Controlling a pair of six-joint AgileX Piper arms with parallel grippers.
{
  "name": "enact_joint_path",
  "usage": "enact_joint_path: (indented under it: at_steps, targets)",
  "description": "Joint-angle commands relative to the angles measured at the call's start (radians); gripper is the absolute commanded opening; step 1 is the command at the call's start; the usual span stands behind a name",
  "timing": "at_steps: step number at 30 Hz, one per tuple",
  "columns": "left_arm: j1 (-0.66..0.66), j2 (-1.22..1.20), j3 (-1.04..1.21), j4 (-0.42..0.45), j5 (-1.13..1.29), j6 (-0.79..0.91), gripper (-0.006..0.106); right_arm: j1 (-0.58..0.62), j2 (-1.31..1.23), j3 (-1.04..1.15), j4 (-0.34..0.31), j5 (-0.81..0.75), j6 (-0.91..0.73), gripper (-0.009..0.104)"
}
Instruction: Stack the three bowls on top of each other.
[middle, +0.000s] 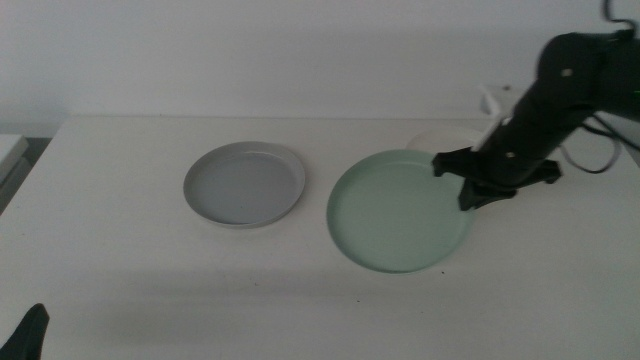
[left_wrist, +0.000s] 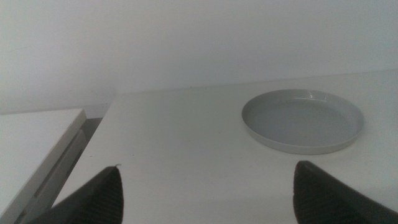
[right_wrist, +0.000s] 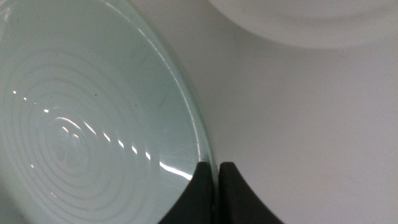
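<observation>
Your right claw (middle: 468, 196) is pinching the right rim of the mint bowl (middle: 398, 212), its jaws closed on the thin edge, as the right wrist view confirms. The mint bowl is held up above mid-table (middle: 120, 250), tilted, with the grey bowl (middle: 244, 183) lying flat just to its left, apart. The white bowl (right_wrist: 298, 22) is resting behind the right arm. Your left claw (left_wrist: 205, 193) is waiting, open, at the near-left edge.

Soft, washed-out lighting; glare streaks on mint bowl (right_wrist: 93, 124).
</observation>
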Motion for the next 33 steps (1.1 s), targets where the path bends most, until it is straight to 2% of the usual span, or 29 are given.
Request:
enact_joint_path:
  at_steps: [1, 6, 10, 14, 17, 20, 23, 25, 29, 30, 33]
  targets:
    - [0.001, -0.003, 0.001, 0.000, -0.014, 0.000, 0.094, 0.007, 0.058, -0.051, 0.023, 0.020, -0.020, -0.002]
    - [0.001, -0.003, 0.001, 0.000, -0.014, 0.000, 0.094, 0.008, 0.160, -0.082, 0.126, 0.011, -0.101, -0.002]
    - [0.001, -0.003, 0.001, 0.000, -0.014, 0.000, 0.094, 0.011, 0.208, -0.082, 0.127, -0.028, -0.111, -0.002]
    - [0.001, -0.003, 0.001, 0.000, -0.014, 0.000, 0.094, 0.011, 0.237, -0.082, 0.092, -0.056, -0.111, -0.001]
    - [0.001, -0.003, 0.001, 0.000, -0.014, 0.000, 0.094, 0.011, 0.238, -0.082, 0.086, -0.065, -0.117, 0.010]
    - [0.001, -0.003, 0.001, 0.000, -0.014, 0.000, 0.094, 0.011, 0.231, -0.100, 0.080, -0.073, -0.133, 0.036]
    - [0.001, -0.003, 0.001, 0.000, -0.014, 0.000, 0.094, 0.001, 0.219, -0.174, 0.043, -0.057, -0.127, 0.061]
    - [0.001, -0.003, 0.001, 0.000, -0.014, 0.000, 0.094, -0.025, 0.221, -0.252, -0.017, -0.035, -0.092, 0.071]
    - [0.001, -0.003, 0.001, 0.000, -0.014, 0.000, 0.094, -0.086, 0.255, -0.379, -0.227, -0.035, 0.027, 0.068]
    - [0.001, -0.003, 0.001, 0.000, -0.014, 0.000, 0.094, -0.106, 0.275, -0.413, -0.259, -0.035, 0.044, 0.066]
    - [0.001, -0.003, 0.001, 0.000, -0.014, 0.000, 0.094, -0.161, 0.343, -0.494, -0.252, -0.034, 0.050, 0.062]
